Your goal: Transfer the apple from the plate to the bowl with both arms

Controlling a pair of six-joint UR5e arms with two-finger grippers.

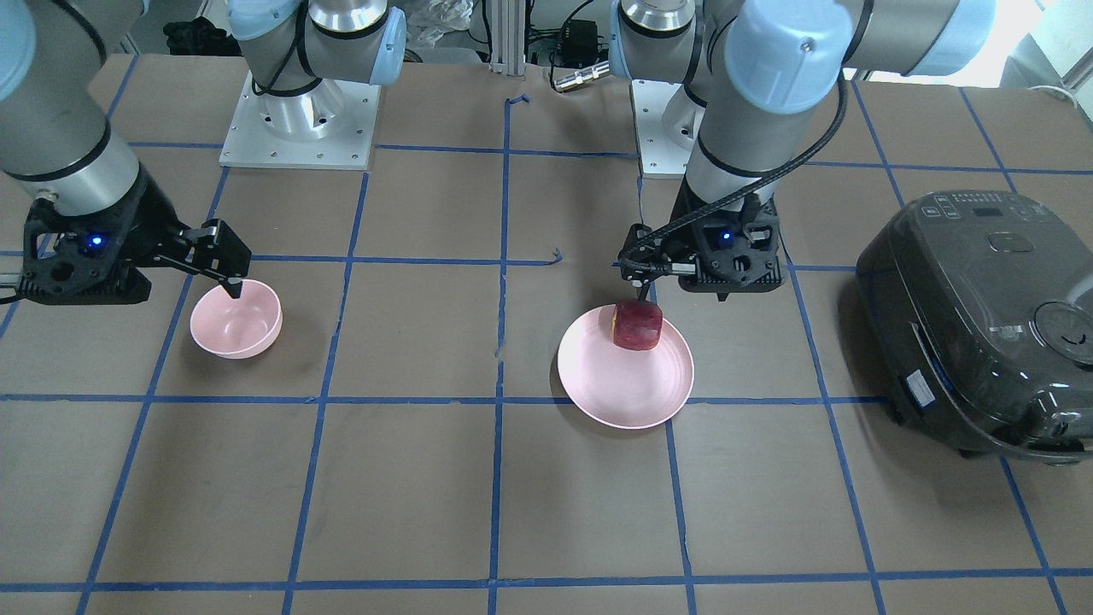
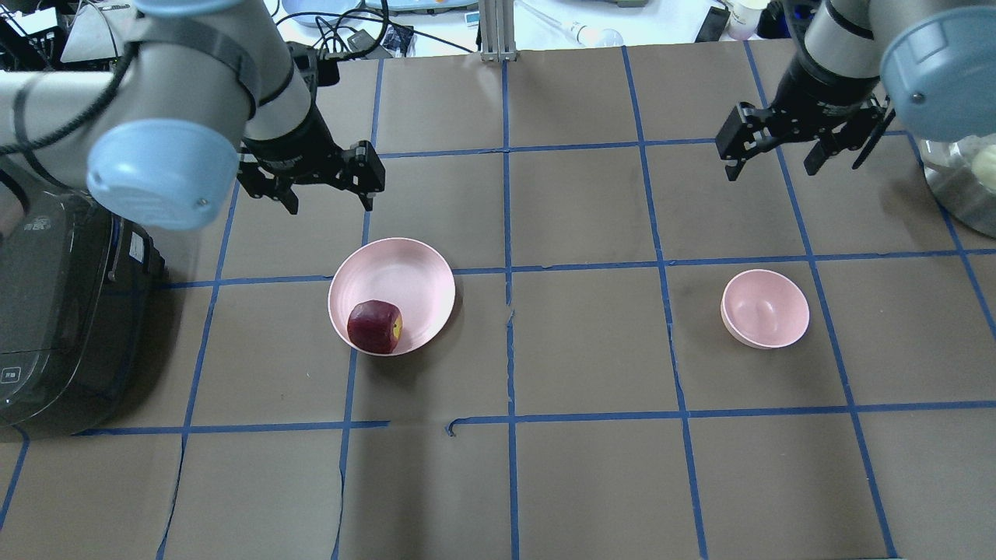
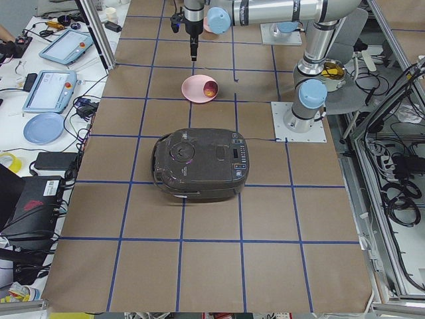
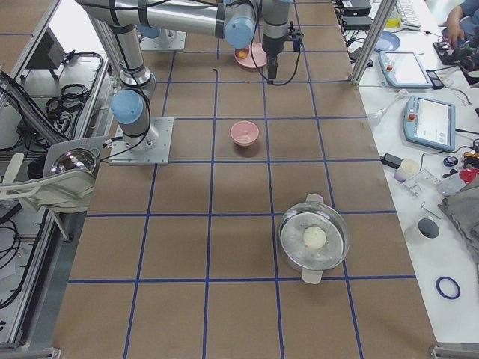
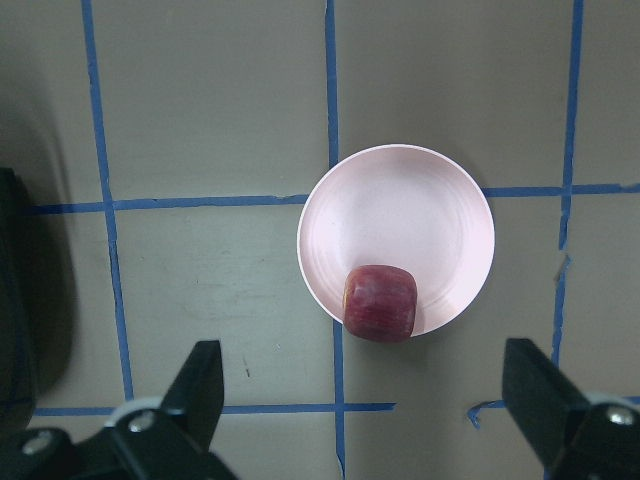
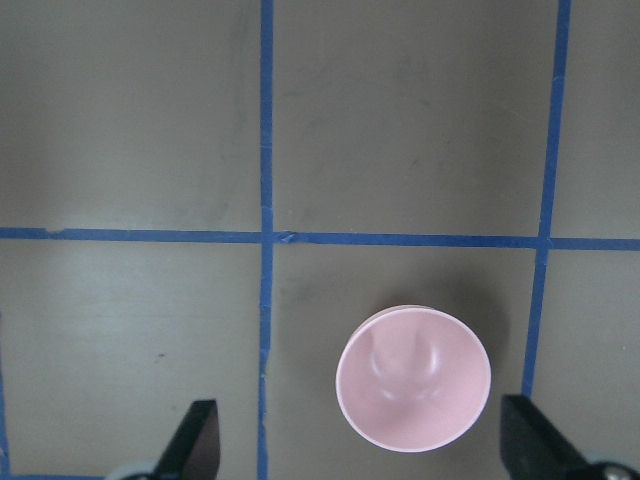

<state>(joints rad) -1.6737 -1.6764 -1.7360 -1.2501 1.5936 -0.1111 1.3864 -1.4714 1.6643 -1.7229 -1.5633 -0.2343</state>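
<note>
The dark red apple (image 2: 374, 327) lies on the near-left rim area of the pale pink plate (image 2: 397, 276), left of the table's middle. My left gripper (image 2: 331, 204) is open and empty, hovering high above the plate. In the left wrist view the apple (image 5: 380, 303) sits on the plate (image 5: 400, 215) between and ahead of the fingers (image 5: 200, 385). The small pink bowl (image 2: 765, 309) stands empty on the right. My right gripper (image 2: 772, 171) is open and empty, hovering beyond it. The right wrist view shows the bowl (image 6: 413, 378) below.
A dark rice cooker (image 2: 47, 311) stands at the table's left end, close to the left arm. A metal pot (image 2: 965, 187) with a pale round thing inside stands at the right end. The arm bases (image 1: 299, 120) are at the robot's side of the table.
</note>
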